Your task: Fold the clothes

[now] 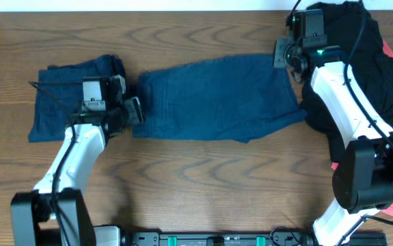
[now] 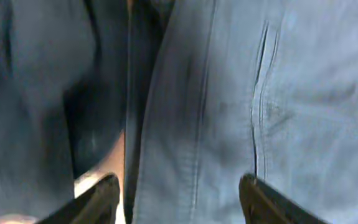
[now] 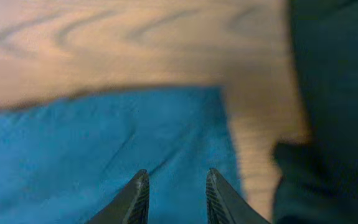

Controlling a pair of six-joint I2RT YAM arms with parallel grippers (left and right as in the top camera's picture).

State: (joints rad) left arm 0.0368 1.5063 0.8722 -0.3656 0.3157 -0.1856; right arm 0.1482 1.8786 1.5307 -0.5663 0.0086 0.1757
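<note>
folded navy garment (image 1: 56, 113) left; second garment (image 1: 217, 96) flat, centre; dark pile (image 1: 367, 55) right.

You've got wood-grain table (image 1: 203, 171); black rail (image 1: 217, 239) with green marks along near edge; red-pink item (image 1: 389, 49) at right edge, mostly hidden.

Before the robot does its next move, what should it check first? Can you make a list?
1. Left gripper open: ok, jaws wide apart above fabric.
2. Right gripper open: ok, nothing between its jaws.
3. Middle garment spread flat: ok, only small wrinkles.
4. Grippers at that garment's ends: ok, left at its left edge, right near its top right corner.
5. Folded garment apart from it: cannot tell, they lie very close.
6. Dark pile apart from it: ok at the corner, a strip of table shows between.
</note>
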